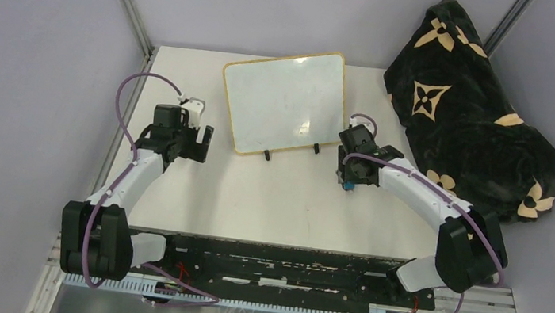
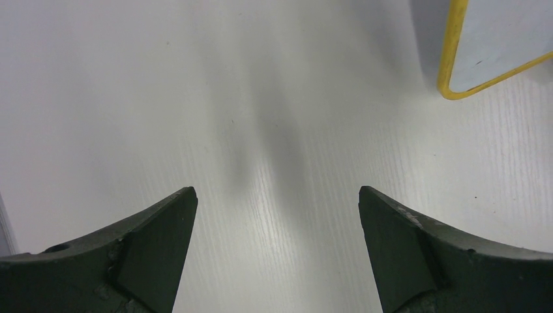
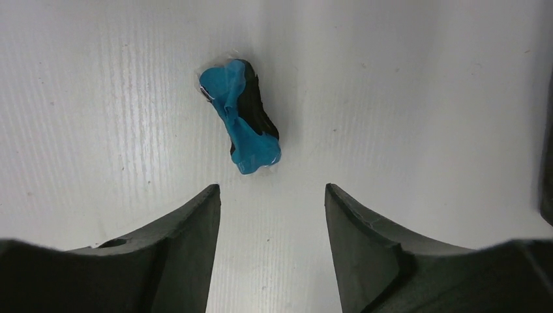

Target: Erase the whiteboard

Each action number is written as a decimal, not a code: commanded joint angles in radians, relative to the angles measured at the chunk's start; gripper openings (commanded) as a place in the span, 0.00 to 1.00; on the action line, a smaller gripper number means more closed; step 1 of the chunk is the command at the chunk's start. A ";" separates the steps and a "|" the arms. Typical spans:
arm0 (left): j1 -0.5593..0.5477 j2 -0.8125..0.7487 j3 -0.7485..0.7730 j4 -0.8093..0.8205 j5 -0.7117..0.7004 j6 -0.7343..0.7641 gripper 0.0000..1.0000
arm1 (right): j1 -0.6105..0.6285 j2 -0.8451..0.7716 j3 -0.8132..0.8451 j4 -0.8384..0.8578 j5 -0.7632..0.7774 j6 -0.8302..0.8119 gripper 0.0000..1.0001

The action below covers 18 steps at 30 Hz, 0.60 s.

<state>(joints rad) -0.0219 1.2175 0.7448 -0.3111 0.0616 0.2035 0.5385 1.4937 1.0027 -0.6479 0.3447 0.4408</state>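
The left tool (image 2: pixel 277 192) hangs wide apart over the bare surface (image 1: pixel 277 196), holding nothing, probably just keeping out of the way. Just to its right the whiteboard (image 1: pixel 285 101) leans on its two black feet at the middle back, and its face looks clean to me. The right tool (image 3: pixel 270 189) gapes partway over a blue-and-black eraser (image 3: pixel 241 117) that lies loose by the board's right foot. A dark flowered blanket (image 1: pixel 472 108) is heaped at the far right.
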 commanded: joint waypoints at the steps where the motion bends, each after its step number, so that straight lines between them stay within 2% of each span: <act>1: 0.003 -0.008 0.021 -0.003 0.061 0.045 0.99 | -0.005 -0.092 -0.010 0.027 -0.001 -0.020 0.68; 4: 0.009 -0.022 0.022 -0.008 0.101 0.050 0.99 | -0.004 -0.093 0.008 0.011 -0.015 -0.033 0.69; 9: 0.021 -0.043 0.021 0.003 0.104 0.042 0.99 | -0.004 -0.161 -0.033 0.097 -0.070 -0.050 0.74; 18: 0.041 -0.061 0.004 0.032 0.112 0.016 0.99 | -0.004 -0.212 -0.050 0.110 -0.008 -0.005 0.74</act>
<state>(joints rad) 0.0082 1.1919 0.7448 -0.3218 0.1429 0.2108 0.5385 1.3209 0.9565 -0.5838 0.2958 0.4072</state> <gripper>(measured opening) 0.991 0.746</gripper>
